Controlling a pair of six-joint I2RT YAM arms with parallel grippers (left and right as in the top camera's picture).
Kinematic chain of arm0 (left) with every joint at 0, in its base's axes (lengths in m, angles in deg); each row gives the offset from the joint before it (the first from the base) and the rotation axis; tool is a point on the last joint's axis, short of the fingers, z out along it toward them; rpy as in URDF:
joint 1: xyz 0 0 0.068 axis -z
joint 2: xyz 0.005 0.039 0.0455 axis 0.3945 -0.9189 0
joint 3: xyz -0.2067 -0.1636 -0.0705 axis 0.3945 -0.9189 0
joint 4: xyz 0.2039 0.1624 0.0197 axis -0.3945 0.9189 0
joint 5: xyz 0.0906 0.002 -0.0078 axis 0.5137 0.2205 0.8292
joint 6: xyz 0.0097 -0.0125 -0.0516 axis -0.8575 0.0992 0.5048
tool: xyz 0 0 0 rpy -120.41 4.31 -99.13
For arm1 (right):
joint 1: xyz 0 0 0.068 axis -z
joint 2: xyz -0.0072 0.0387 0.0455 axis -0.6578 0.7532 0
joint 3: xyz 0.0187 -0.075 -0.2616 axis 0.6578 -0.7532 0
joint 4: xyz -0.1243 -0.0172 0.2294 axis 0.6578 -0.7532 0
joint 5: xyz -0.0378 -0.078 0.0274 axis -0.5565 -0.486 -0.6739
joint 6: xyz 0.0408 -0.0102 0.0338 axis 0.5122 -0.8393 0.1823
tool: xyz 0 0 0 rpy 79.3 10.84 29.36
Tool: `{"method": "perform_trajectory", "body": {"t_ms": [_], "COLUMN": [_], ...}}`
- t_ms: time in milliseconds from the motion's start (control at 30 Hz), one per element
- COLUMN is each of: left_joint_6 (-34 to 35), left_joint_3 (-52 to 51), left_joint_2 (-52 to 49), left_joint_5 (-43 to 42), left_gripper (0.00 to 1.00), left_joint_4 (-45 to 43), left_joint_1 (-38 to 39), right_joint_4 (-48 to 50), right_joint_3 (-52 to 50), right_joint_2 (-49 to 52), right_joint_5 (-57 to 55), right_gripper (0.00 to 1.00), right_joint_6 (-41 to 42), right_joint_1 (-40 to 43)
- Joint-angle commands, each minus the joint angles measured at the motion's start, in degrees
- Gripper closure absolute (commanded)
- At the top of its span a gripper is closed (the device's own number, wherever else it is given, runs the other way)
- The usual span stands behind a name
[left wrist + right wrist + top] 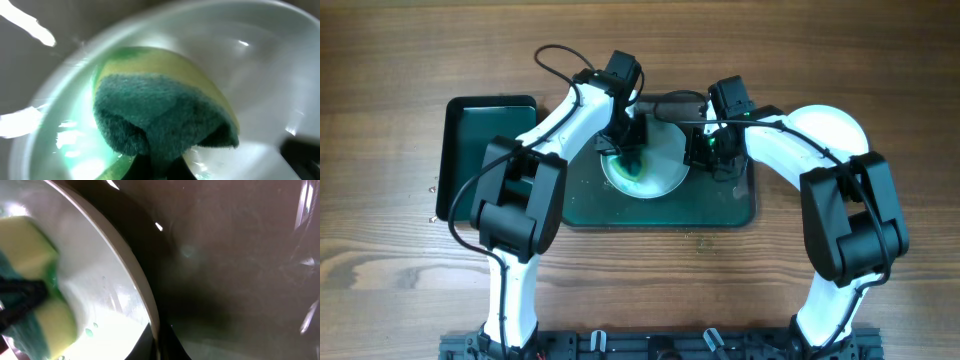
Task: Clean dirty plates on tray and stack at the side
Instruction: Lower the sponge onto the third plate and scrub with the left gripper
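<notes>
Wiping is in hand: the sponge (pixel 165 115), clamped in the left gripper (pixel 628 148), is pressed on the white plate (pixel 668 165) on the tray (pixel 740 208) (the right gripper (pixel 712 152) is closed on its rim), the green smear (pixel 623 176) yet to be scrubbed off.

The overhead camera looks straight down on the brown wooden tabletop (pixel 400 60), with the arm bases at the bottom edge and the large dark green rectangular tray (pixel 720 205) mid-frame. Both wrist cameras sit very close and angle downward. The left one fills its frame with the round white plate (pixel 260 75) and the green-and-yellow sponge (pixel 165 110). The right one shares both at its left, with the tray at its right.
</notes>
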Motion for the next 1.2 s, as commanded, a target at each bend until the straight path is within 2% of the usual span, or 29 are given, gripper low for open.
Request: {"method": "perform_trajectory", "body": {"t_ms": [0, 133, 233, 300, 400, 467, 600, 667, 700, 767, 833, 933, 1000, 1167], "left_joint_6": [-8.0, -7.3, -0.4, 1.8, 8.2, 8.8, 8.1, 1.7, -4.2, -8.7, -9.7, -9.7, -7.4, 4.9], "left_joint_3": [-1.0, -1.0, -0.9, 0.6, 3.9, 4.2, 4.1, 4.1, 4.1, 4.1, 4.1, 4.1, 4.1, 4.1], "left_joint_2": [-3.9, -3.9, -3.9, -3.9, -3.9, -3.9, -3.9, -3.9, -3.9, -3.9, -3.9, -3.9, -3.9, -3.9], "left_joint_5": [-21.6, -18.5, -2.2, 5.4, 24.5, 29.9, 27.0, 15.5, 1.8, -8.3, -11.2, -11.0, -5.9, 25.8], "left_gripper": [0.96, 0.96, 0.96, 0.96, 0.96, 0.96, 0.96, 0.96, 0.96, 0.96, 0.96, 0.96, 0.96, 0.96], "left_joint_4": [-2.6, -5.4, -6.1, -5.0, 2.2, 5.9, 11.0, 11.8, 11.7, 10.6, 7.8, 3.5, -0.1, -4.1], "left_joint_1": [2.9, 2.4, 0.8, -0.7, -1.9, -1.7, -0.5, 0.5, 1.4, 2.3, 3.5, 4.0, 3.8, 3.5], "right_joint_4": [0.4, 0.4, 0.4, 0.4, 0.4, 0.4, 0.4, 0.4, 0.4, 0.4, 0.4, 0.4, 0.4, 0.4], "right_joint_3": [0.5, 0.5, 0.5, 0.5, 0.5, 0.5, 0.5, 0.5, 0.5, 0.5, 0.5, 0.5, 0.5, 0.5], "right_joint_2": [1.1, 1.1, 1.1, 1.1, 1.1, 1.1, 1.1, 1.1, 1.1, 1.1, 1.1, 1.1, 1.1, 1.1], "right_joint_5": [0.5, 0.5, 0.5, 0.5, 0.5, 0.5, 0.5, 0.5, 0.5, 0.5, 0.5, 0.5, 0.5, 0.5], "right_gripper": [0.96, 0.96, 0.96, 0.96, 0.96, 0.95, 0.96, 0.96, 0.96, 0.96, 0.96, 0.96, 0.96, 0.96], "right_joint_6": [0.2, 0.2, 0.2, 0.2, -0.1, 0.0, 0.0, 0.2, 0.3, 0.3, 0.2, 0.2, 0.2, 0.1], "right_joint_1": [-0.2, -0.2, -0.2, -0.2, -0.2, -0.2, -0.2, -0.2, -0.2, -0.2, -0.2, -0.2, -0.2, -0.2]}}
